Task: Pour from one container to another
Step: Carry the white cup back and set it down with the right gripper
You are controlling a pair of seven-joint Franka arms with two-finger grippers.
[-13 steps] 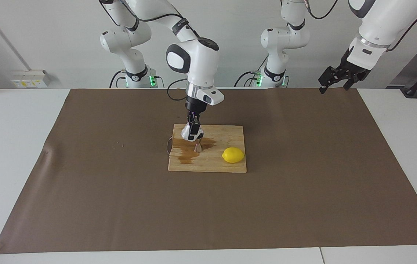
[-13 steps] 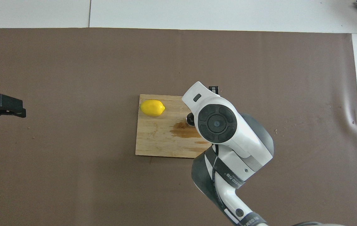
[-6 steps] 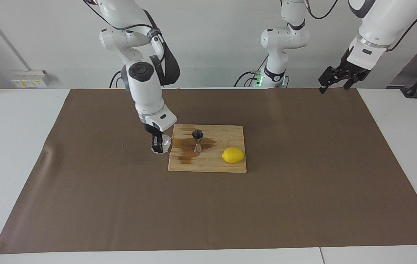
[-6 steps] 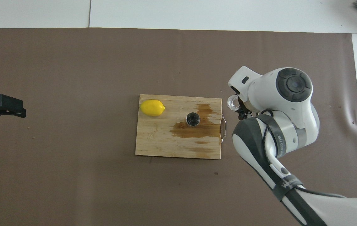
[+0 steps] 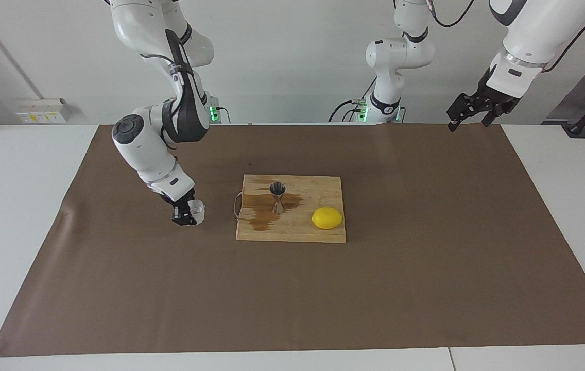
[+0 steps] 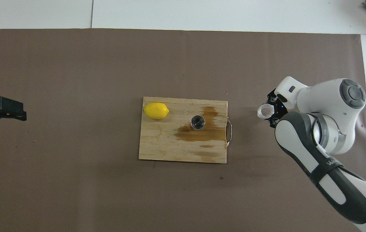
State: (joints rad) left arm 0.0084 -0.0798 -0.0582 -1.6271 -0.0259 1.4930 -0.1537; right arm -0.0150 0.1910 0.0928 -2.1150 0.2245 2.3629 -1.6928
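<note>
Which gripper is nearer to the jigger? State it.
Right. The right gripper, shut on the clear cup, is low over the brown mat just off the cutting board where the jigger stands. The left gripper waits, open, high over the mat's left side.

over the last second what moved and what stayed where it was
The right gripper, shut on the clear cup, swung away from over the jigger and the cutting board, toward the right arm's end of the table, and now holds the cup rim-up low over the brown mat. The jigger, the lemon, the wet stain on the board and the waiting left gripper did not move.
</note>
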